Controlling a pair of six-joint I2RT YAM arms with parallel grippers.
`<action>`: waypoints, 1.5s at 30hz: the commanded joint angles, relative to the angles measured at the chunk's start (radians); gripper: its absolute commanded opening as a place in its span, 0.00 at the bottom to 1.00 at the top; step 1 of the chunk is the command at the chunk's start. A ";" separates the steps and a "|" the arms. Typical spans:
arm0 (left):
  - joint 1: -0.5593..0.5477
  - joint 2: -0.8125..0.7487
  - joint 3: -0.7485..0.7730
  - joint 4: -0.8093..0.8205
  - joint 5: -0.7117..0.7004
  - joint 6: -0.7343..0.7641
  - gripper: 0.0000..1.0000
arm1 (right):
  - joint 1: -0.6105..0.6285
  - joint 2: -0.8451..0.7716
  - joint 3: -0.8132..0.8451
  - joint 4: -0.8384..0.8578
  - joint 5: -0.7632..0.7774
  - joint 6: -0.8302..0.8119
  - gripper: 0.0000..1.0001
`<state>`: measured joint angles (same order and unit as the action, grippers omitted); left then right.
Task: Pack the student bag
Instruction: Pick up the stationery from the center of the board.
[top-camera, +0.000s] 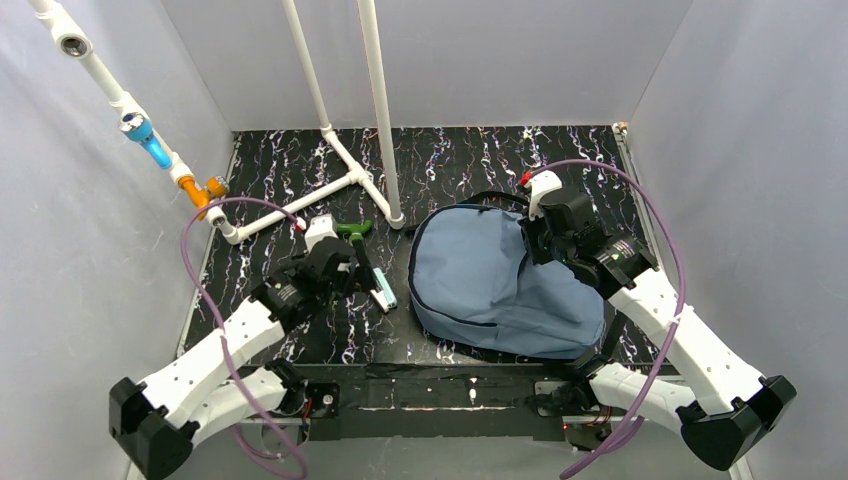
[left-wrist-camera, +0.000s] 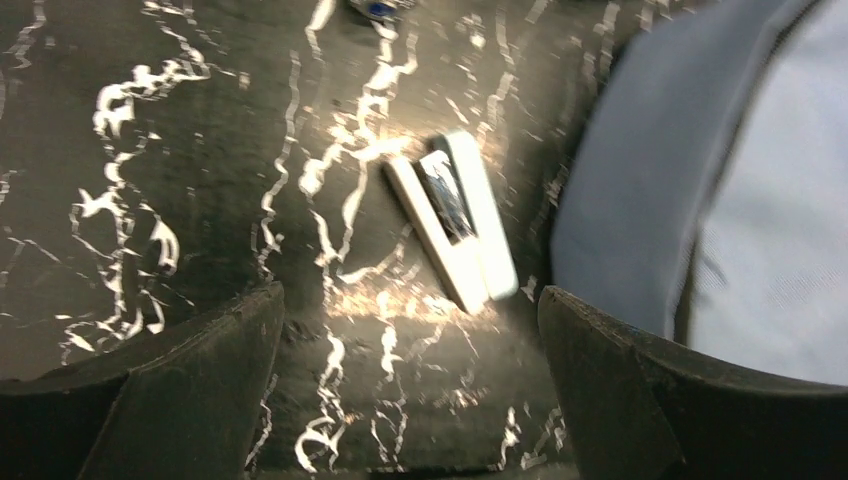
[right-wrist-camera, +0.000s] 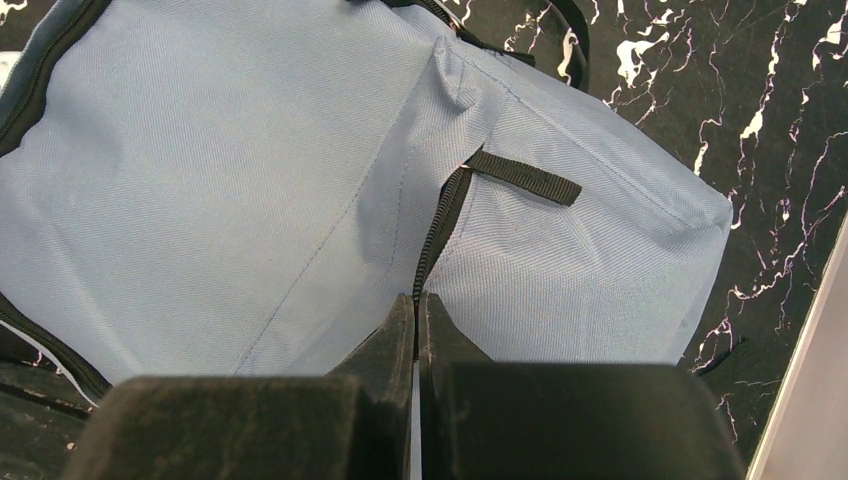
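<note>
I hold the left gripper (left-wrist-camera: 410, 300) spread wide over the stapler (left-wrist-camera: 455, 230). The right gripper (right-wrist-camera: 417, 320), pressed together at the student bag (right-wrist-camera: 250, 180) zipper (right-wrist-camera: 440, 220), could slip off.

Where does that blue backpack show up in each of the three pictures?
Top external: the student bag lies right of centre on the table.
Left wrist: its blue fabric fills the right side, beside a white stapler-like thing.
Right wrist: it fills most of the frame, ahead of the right gripper.
Shared landmark: the black marbled table.
</note>
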<state>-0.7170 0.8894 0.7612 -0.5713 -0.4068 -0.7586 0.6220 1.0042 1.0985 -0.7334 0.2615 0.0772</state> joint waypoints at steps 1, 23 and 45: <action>0.126 0.078 0.004 0.099 0.037 0.049 0.98 | -0.001 -0.017 0.066 0.069 -0.026 -0.009 0.01; 0.151 0.647 0.156 0.101 0.200 -0.160 0.98 | -0.001 -0.009 0.055 0.086 -0.029 -0.028 0.01; 0.149 0.483 0.178 -0.045 0.111 -0.133 0.14 | -0.001 -0.028 0.060 0.088 -0.032 -0.025 0.01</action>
<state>-0.5655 1.5467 0.9375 -0.5430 -0.2733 -0.9401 0.6212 1.0069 1.1000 -0.7319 0.2470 0.0628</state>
